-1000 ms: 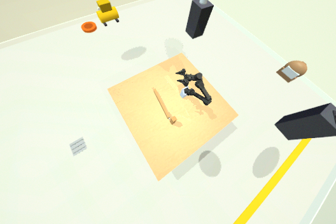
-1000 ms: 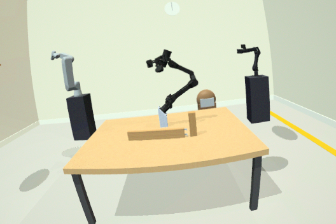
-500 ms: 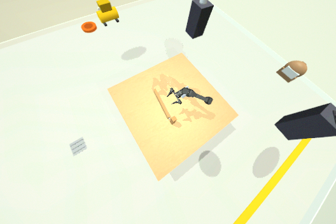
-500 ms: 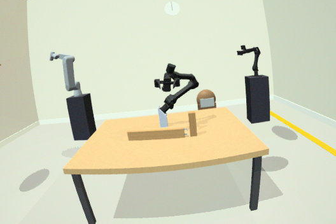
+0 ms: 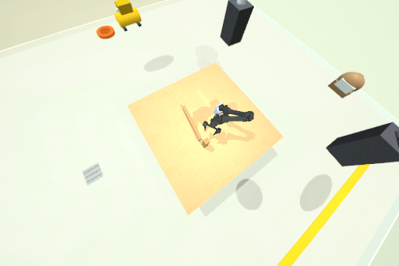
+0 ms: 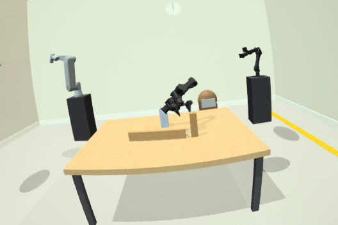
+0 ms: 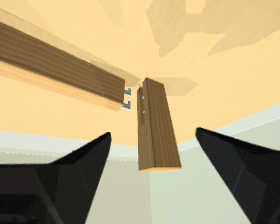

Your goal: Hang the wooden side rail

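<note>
The wooden side rail [image 5: 192, 123] [image 6: 157, 135] [image 7: 56, 65] lies on its long edge on the table [image 5: 170, 171] [image 6: 160, 157]. Two steel hooks, an upper one and a lower one [image 7: 126, 105], stick out of its right end in the exterior view. The headboard post [image 5: 205, 143] [image 6: 194, 125] [image 7: 164, 125] stands upright just beyond them, with a small gap between. The wrist view shows the post's slot facing the hooks, with two small pins in it. My gripper [image 5: 210, 132] [image 6: 184, 113] [image 7: 153, 133] is open and empty, behind the rail's hook end and the post, touching neither.
The arm's pale base [image 5: 218, 109] [image 6: 164, 119] stands on the table behind the rail. Other arms stand on black pedestals [image 6: 81, 117] [image 6: 259, 100] away from the table. A brown rounded object [image 5: 351, 81] [image 6: 207, 96] is beyond the table's back edge.
</note>
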Available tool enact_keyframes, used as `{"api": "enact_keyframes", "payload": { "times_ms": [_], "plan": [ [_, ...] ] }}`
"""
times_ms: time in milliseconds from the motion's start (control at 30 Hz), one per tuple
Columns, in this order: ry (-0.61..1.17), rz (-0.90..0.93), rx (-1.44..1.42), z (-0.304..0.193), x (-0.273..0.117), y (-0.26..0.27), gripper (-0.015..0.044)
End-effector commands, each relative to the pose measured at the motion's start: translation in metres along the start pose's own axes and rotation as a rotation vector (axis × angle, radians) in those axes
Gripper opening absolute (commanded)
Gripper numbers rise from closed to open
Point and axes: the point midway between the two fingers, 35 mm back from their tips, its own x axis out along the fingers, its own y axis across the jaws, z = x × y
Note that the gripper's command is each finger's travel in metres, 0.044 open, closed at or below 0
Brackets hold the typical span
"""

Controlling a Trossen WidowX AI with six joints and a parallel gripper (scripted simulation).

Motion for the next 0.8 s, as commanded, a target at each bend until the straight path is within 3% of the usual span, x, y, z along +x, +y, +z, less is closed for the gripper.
{"api": "enact_keyframes", "payload": {
  "times_ms": [0, 633, 767],
  "plan": [
    [-0.019, -0.029, -0.027, 0.007, 0.005, -0.007, 0.0440],
    [-0.019, -0.027, -0.013, 0.007, 0.004, -0.006, 0.0440],
    [-0.020, 0.014, 0.317, 0.003, -0.001, 0.004, 0.0440]
  ]
}}
